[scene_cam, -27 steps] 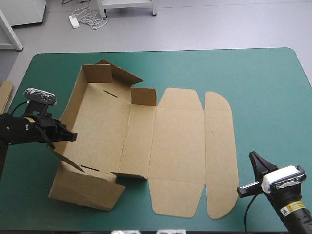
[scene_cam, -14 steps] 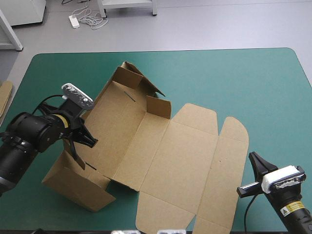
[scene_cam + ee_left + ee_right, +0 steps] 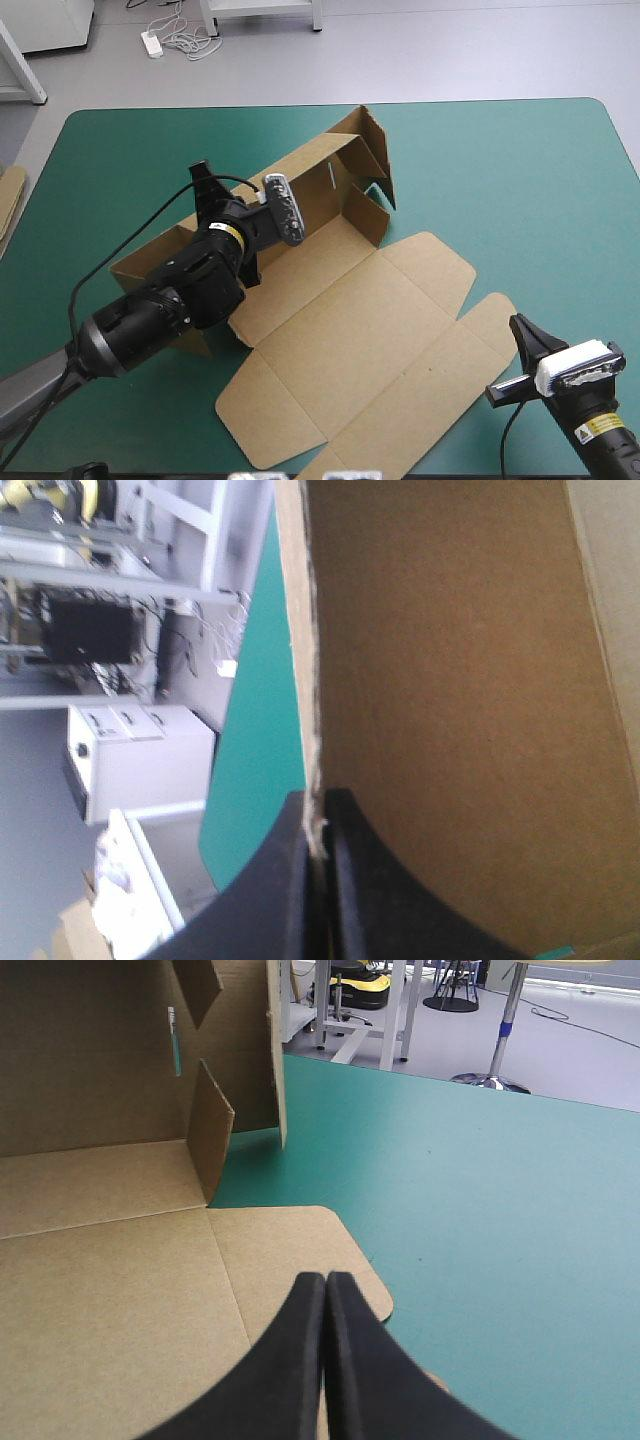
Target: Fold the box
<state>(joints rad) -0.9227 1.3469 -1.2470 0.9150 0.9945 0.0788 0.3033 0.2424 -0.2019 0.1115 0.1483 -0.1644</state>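
Observation:
The brown box [image 3: 340,320] lies slanted across the table's middle, its lid panels flat toward the near right. One long wall and the far end wall [image 3: 365,145] stand raised. My left gripper [image 3: 248,268] is at that long wall, near its middle. In the left wrist view the left gripper [image 3: 320,825] is shut on the wall's top edge, with the wall's inner face [image 3: 450,680] filling the view beside it. My right gripper [image 3: 525,335] is shut and holds nothing. It hovers by the lid's rounded flap [image 3: 330,1250], the right gripper [image 3: 325,1282] pointing toward the box's raised walls [image 3: 90,1070].
An edge of more brown board [image 3: 8,205] shows at the table's left edge. Bare teal-green cover [image 3: 520,190] stretches over the far right of the table and along the left side.
The left arm has swung from the table's left toward the middle, holding the long wall. The whole box has turned clockwise, its lid now toward the near right. The right arm has not moved.

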